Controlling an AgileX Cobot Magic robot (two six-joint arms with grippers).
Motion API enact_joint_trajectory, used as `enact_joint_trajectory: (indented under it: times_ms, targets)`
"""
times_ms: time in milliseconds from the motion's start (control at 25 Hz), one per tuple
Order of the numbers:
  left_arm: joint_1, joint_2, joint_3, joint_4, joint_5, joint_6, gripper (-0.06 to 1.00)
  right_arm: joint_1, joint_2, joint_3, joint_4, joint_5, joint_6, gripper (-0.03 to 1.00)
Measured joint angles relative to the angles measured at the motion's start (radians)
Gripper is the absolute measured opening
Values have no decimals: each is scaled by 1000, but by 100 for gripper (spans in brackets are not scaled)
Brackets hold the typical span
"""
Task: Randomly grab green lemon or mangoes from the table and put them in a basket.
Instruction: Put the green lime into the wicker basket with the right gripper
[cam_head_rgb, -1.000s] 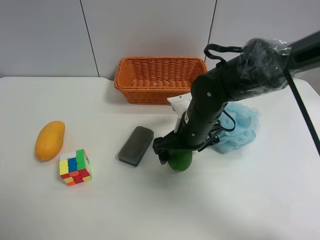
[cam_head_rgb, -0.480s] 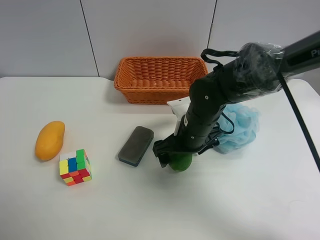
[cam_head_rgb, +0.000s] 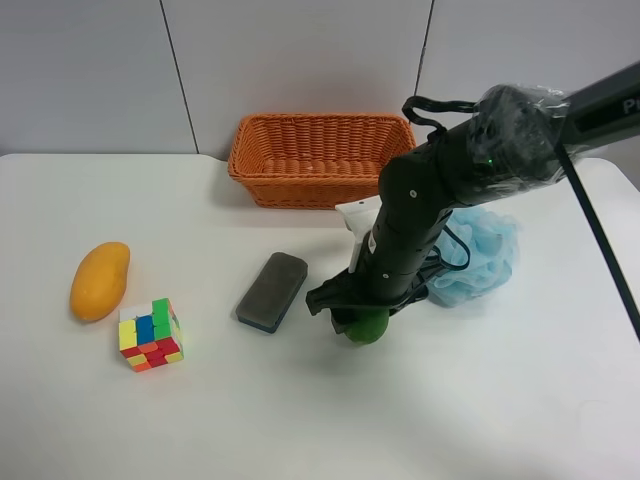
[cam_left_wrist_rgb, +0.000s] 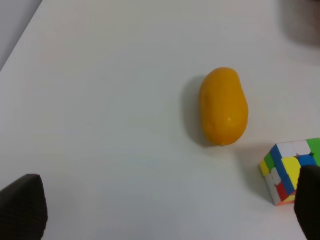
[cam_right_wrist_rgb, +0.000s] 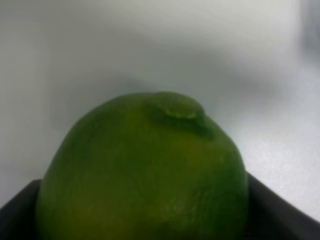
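right pincer (cam_head_rgb: 355, 305) clamped on green lemon (cam_right_wrist_rgb: 145, 170), grey case (cam_head_rgb: 272, 291), blue puff (cam_head_rgb: 480, 255) either side, left pincer (cam_left_wrist_rgb: 165, 205) apart

One green lemon (cam_head_rgb: 366, 326), one mango (cam_head_rgb: 99, 281), one basket (cam_head_rgb: 320, 160), one colour cube (cam_head_rgb: 150, 334), one dark grey block (cam_head_rgb: 272, 291), one blue mesh cloth (cam_head_rgb: 480, 255), one table (cam_head_rgb: 500, 400).

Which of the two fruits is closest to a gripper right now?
The green lemon: it sits between the fingers of the right gripper; the orange-yellow mango lies ungripped beside the puzzle cube.
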Motion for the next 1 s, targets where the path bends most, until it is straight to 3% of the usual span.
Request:
enact_joint_trajectory:
  times_ms: [280, 520, 640, 800, 1000]
  targets:
    - [0, 0, 0, 0, 0, 0, 99, 0, 1, -27, 0, 42, 0, 68]
    - [0, 0, 0, 0, 0, 0, 99, 0, 1, -234, -19, 275, -1, 68]
    - [0, 0, 0, 0, 0, 0, 99, 0, 1, -361, -78, 334, -1, 68]
    - [0, 0, 0, 0, 0, 0, 99, 0, 1, -530, -191, 334, -4, 68]
    - [0, 0, 0, 0, -1, 0, 99, -6, 1, -693, -319, 252, 30, 68]
